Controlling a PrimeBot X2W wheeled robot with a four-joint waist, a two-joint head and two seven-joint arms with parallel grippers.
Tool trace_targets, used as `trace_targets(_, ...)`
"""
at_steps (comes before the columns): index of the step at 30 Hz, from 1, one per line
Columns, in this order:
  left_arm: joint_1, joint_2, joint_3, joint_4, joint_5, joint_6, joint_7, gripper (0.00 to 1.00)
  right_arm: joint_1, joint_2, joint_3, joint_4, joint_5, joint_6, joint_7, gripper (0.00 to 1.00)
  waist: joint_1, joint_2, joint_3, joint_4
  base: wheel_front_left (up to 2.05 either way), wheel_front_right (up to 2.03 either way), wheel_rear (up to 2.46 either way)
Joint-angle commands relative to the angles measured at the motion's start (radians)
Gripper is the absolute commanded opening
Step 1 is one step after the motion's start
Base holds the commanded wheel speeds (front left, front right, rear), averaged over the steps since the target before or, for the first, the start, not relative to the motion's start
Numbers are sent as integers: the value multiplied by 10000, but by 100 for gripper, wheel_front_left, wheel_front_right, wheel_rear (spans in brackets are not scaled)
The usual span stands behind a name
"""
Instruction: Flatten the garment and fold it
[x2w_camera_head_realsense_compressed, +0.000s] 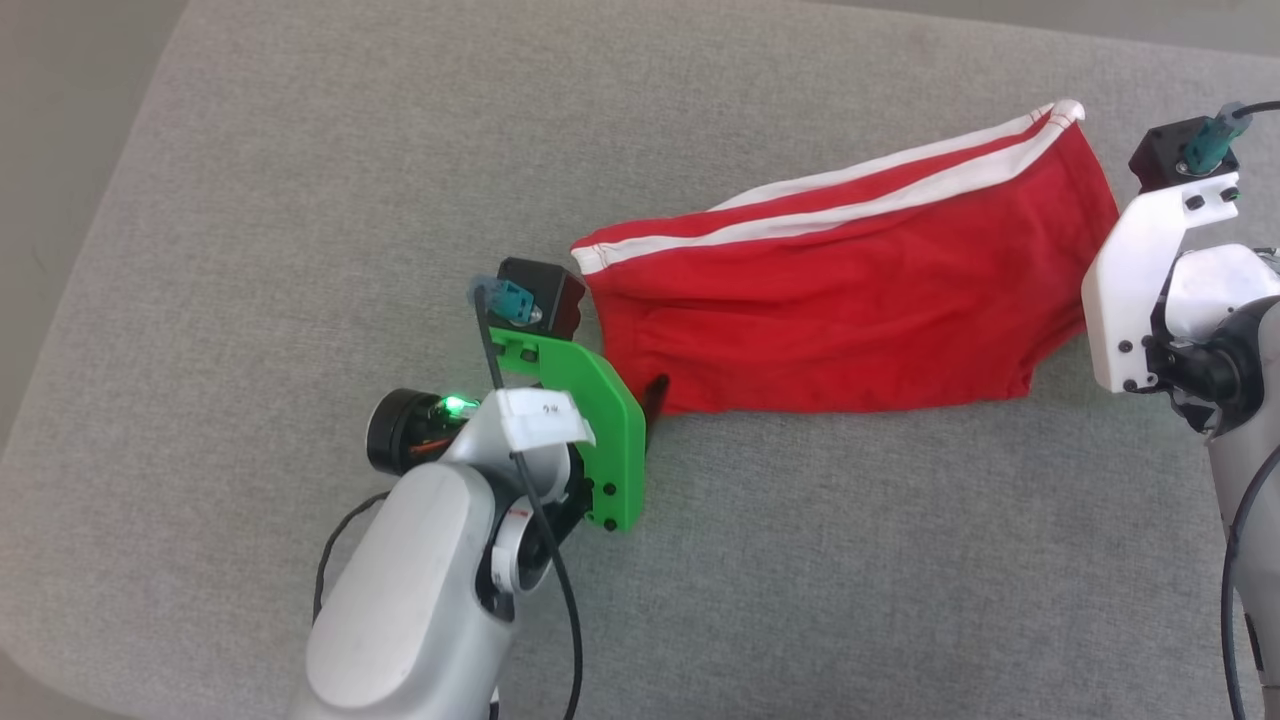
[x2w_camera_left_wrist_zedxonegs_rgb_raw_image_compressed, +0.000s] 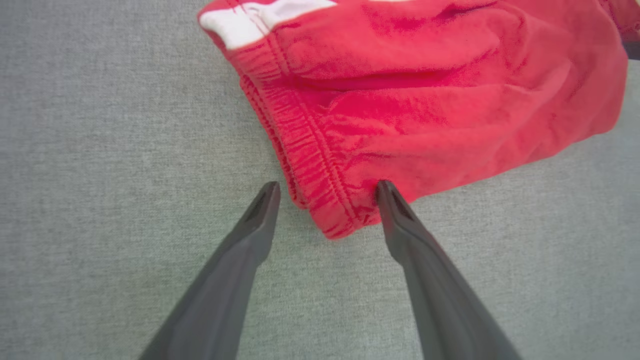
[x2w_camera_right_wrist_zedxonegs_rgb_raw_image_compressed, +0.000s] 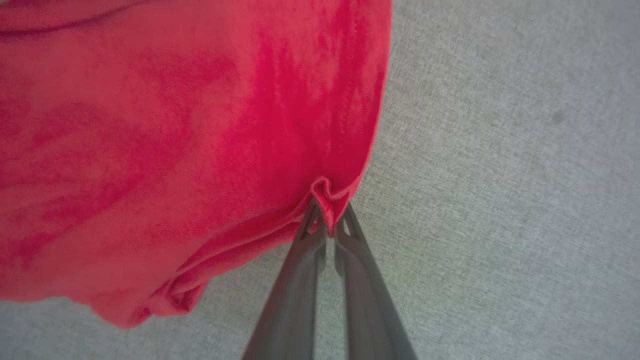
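Note:
The garment (x2w_camera_head_realsense_compressed: 850, 290), red shorts with white side stripes, lies stretched across the grey surface in the head view. In the left wrist view my left gripper (x2w_camera_left_wrist_zedxonegs_rgb_raw_image_compressed: 327, 192) is open, its two dark fingers straddling the lower corner of the elastic waistband of the garment (x2w_camera_left_wrist_zedxonegs_rgb_raw_image_compressed: 425, 100); one fingertip (x2w_camera_head_realsense_compressed: 655, 392) pokes out by the fabric's lower left edge. My right gripper (x2w_camera_right_wrist_zedxonegs_rgb_raw_image_compressed: 325, 220) is shut on a small pinched fold at the hem of the garment (x2w_camera_right_wrist_zedxonegs_rgb_raw_image_compressed: 175, 140). In the head view the right wrist's white bracket (x2w_camera_head_realsense_compressed: 1140, 290) stands at the shorts' right end, hiding its fingers.
The grey fabric surface (x2w_camera_head_realsense_compressed: 850, 560) spreads all round the shorts, with its rounded left edge (x2w_camera_head_realsense_compressed: 70, 270) dropping off at the far left. A black cable (x2w_camera_head_realsense_compressed: 560, 600) runs along my left forearm.

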Motion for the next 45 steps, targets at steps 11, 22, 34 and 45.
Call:
trace_targets(11, -570, -63, -172, 1972, 27, 357, -120, 100, -133, 5, 196, -55, -21, -17, 32, 0, 0, 0, 405, -272, 0, 0, 0)
trace_targets(22, -841, -146, -454, 3009, -740, 38, -322, 0, -185, 7, 315, 30, 65, -17, -48, 0, 0, 0, 492, -313, 0, 0, 0)
trace_targets(34, -750, -121, 77, 2446, -1855, -31, -824, 0, 2, 162, -91, 215, 320, -17, -398, 0, 0, 0, -225, -338, 0, 0, 0)
trace_targets(45, -52, 529, 587, 1653, -2393, 228, -95, 0, 1381, 97, -470, -416, 1117, -17, -212, 0, 0, 0, -1396, -768, 0, 0, 0)
